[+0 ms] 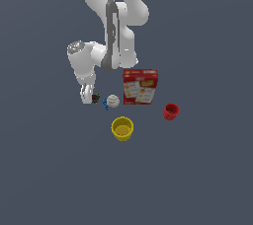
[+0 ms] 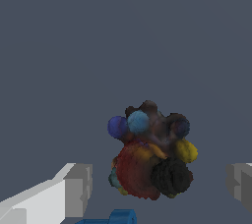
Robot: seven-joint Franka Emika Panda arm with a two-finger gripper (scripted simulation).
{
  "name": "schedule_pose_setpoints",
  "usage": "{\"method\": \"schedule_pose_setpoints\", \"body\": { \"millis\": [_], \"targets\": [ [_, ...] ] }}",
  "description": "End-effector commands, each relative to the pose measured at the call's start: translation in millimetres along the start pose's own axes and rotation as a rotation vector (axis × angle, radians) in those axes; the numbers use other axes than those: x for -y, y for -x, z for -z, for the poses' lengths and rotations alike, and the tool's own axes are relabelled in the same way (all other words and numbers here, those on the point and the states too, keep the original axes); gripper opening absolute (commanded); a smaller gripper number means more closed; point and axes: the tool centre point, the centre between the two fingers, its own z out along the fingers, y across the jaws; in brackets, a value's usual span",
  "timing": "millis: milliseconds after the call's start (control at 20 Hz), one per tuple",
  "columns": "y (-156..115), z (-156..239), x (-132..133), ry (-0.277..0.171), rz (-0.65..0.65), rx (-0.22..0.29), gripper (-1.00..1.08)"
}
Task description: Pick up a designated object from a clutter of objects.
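Gripper [image 2: 160, 188] fingers [image 2: 74, 188] standing wide apart, flanking lumpy multicoloured object [image 2: 152, 154]; white ball [image 1: 113, 101] lying just beside it

claw [image 1: 88, 95] low beside dark lumpy thing [image 1: 96, 97], w/ white ball [image 1: 113, 101] near.

So the floor [image 1: 207, 179] is just a flat, plain slate-grey surface with no markings. In the exterior view several things sit directly on it: a red-and-white printed box [image 1: 140, 87] around the middle, a white ball [image 1: 112, 101] at about 8 o'clock from the box, and the tiny dark lumpy thing [image 1: 96, 98] just past the ball at 9 o'clock. A yellow cup [image 1: 122, 128] stands upright at 6 o'clock from the ball, and a small red cup [image 1: 171, 111] is at 4 o'clock from the box.
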Motion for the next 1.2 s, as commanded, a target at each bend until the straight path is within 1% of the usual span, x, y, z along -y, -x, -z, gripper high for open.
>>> {"method": "schedule_pose_setpoints", "body": {
  "millis": [0, 200, 450, 500, 950, 1000, 1150],
  "targets": [
    [0, -11, -1, 0.000, -0.001, 0.000, 1.00],
    [0, -24, -1, 0.000, -0.003, 0.000, 1.00],
    [0, -29, 0, 0.000, -0.003, 0.001, 1.00],
    [0, -29, 0, 0.000, -0.003, 0.001, -1.00],
    [0, -29, 0, 0.000, -0.003, 0.001, -1.00],
    [-2, -24, 3, -0.013, -0.006, -0.004, -1.00],
    [-1, -22, 4, -0.013, -0.006, -0.004, -1.00]
  ]
}}
